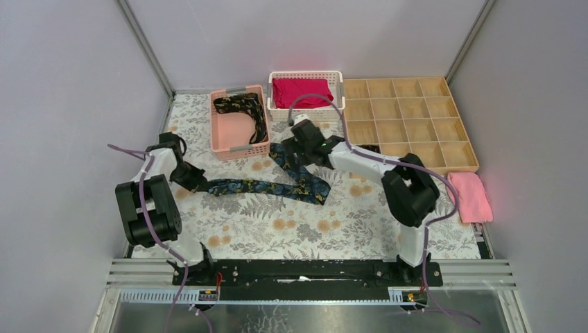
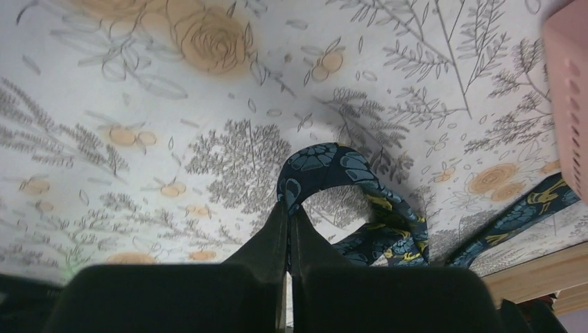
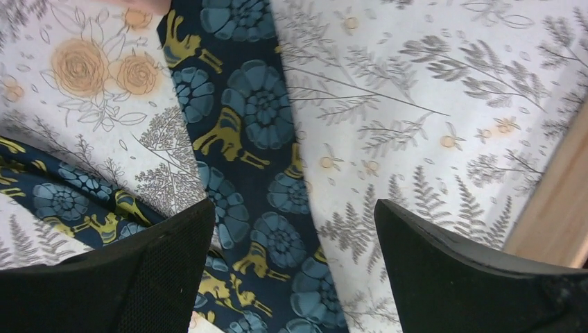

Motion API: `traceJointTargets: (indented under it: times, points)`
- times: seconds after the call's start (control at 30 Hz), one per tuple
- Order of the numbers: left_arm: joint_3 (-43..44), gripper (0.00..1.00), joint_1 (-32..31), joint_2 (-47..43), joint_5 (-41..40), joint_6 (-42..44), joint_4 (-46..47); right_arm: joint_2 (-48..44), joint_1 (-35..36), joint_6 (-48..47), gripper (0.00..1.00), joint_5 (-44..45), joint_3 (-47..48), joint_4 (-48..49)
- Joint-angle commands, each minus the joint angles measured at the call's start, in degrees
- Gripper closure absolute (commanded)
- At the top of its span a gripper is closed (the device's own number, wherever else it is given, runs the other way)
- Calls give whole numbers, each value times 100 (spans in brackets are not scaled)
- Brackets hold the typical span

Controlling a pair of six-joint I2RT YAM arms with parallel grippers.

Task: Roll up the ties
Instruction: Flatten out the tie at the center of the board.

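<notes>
Crowding the upper part of the top view are a pink basket [image 1: 243, 150] holding a gold-patterned tie [image 1: 243, 105], a white basket [image 1: 306, 74] with a red cloth [image 1: 299, 90], and a wooden compartment tray [image 1: 409, 121]; a pink towel [image 1: 470, 196] lies at the right edge. The blue-teal tie [image 1: 263, 187] lies on the floral tabletop [image 1: 305, 229] at frame centre, its long axis running left to right, then folding back toward the upper left. The left arm [image 1: 149, 201] reaches in low from the left, its jaws pinched tight on the tie's left end, which humps into a small loop. The right arm [image 1: 409, 187] stretches in from the right, its jaws spread wide over the folded-back stretch, gripping nothing.
</notes>
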Motion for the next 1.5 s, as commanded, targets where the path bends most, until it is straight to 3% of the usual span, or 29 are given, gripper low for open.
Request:
traceJointTargets:
  times: [0.0,0.13,0.53,0.67,0.73,0.83,1.03,1.3,1.47]
  points:
    - [-290,96,250,212,355,261,818,611,617,-449,8,1047,588,-346]
    - [-561,91,315,533,645,298,1334,1015,946,-589,8,1430,990,-446]
    - [-732,99,386,1088,1103,419,1974,2454,1147,-960,13,2994,2237,-974]
    - [-656,99,410,975,1012,455,1920,2828,1150,-1037,25,3112,2466,-1110]
    - [-627,99,427,872,991,466,1872,2907,1151,-1004,33,3041,2487,-1144]
    - [-580,99,432,699,947,506,1780,2935,1137,-915,38,2999,2402,-1143]
    - [-524,99,434,485,903,603,1650,3003,1063,-560,38,2738,2263,-1278]
    - [-559,99,441,282,945,679,1597,2756,448,209,36,1020,1591,-1171]
    - [-508,99,442,211,994,720,1566,2856,337,211,45,538,1463,-1204]
